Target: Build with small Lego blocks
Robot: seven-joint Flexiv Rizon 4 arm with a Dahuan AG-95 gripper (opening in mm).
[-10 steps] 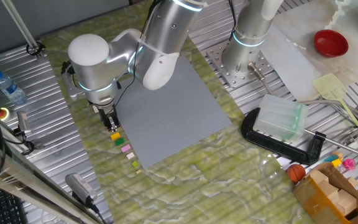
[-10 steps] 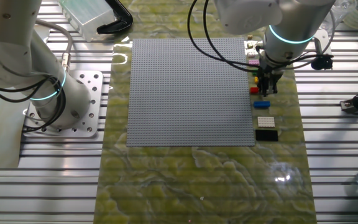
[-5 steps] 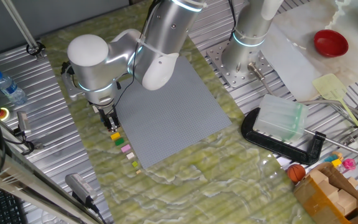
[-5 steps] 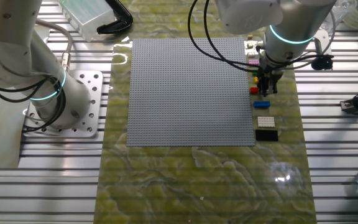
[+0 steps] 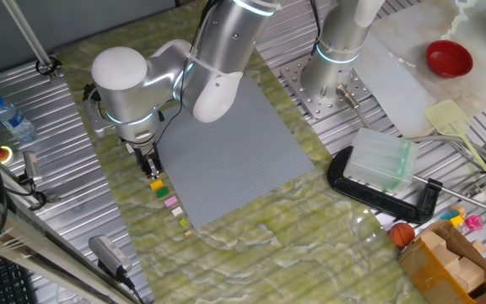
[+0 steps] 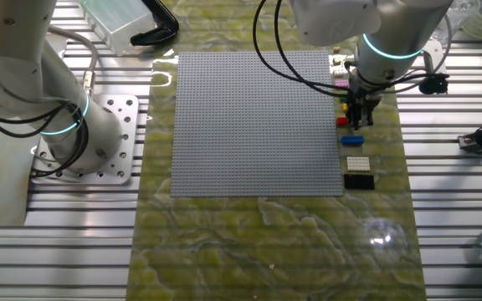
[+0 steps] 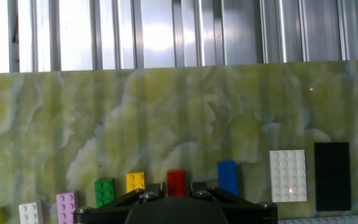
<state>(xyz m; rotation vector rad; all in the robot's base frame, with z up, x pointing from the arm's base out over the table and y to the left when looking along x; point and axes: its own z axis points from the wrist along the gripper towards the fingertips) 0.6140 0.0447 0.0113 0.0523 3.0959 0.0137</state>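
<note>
1. One fixed view: the gripper [image 5: 149,165] hangs low over the row of small bricks that lies on the green marbled mat just beside the left edge of the grey studded plate [image 5: 234,152]. A yellow brick [image 5: 155,183], a green brick [image 5: 162,193], a pink brick [image 5: 172,203] and a pale brick [image 5: 178,212] trail out below the fingers. The arm hides the bricks nearer its body. I cannot tell from here whether the fingers are spread or pinching anything.

2. The other fixed view: the gripper [image 6: 360,113] stands over the red brick [image 6: 342,122], with the blue brick [image 6: 352,140], cream brick [image 6: 357,163] and black brick [image 6: 359,180] lined up beyond it, all just off the plate's edge. The fingers look close together, but whether they touch the red brick is too small to judge.

3. Hand view: the red brick [image 7: 176,183] sits right at the middle of the gripper body, yellow [image 7: 135,182] and blue [image 7: 227,177] on either side. The fingertips themselves are in sight, one on each side of the red brick.

4. Risks, as I judge them: the bricks lie near one another, so a slightly off-centre descent could nudge the yellow or blue neighbour or tip the red one.

5. Around: a clamp [image 5: 382,193] holding a clear box, a red bowl [image 5: 449,57] and a water bottle [image 5: 11,118] stand well apart; nothing blocks the path to the plate.
</note>
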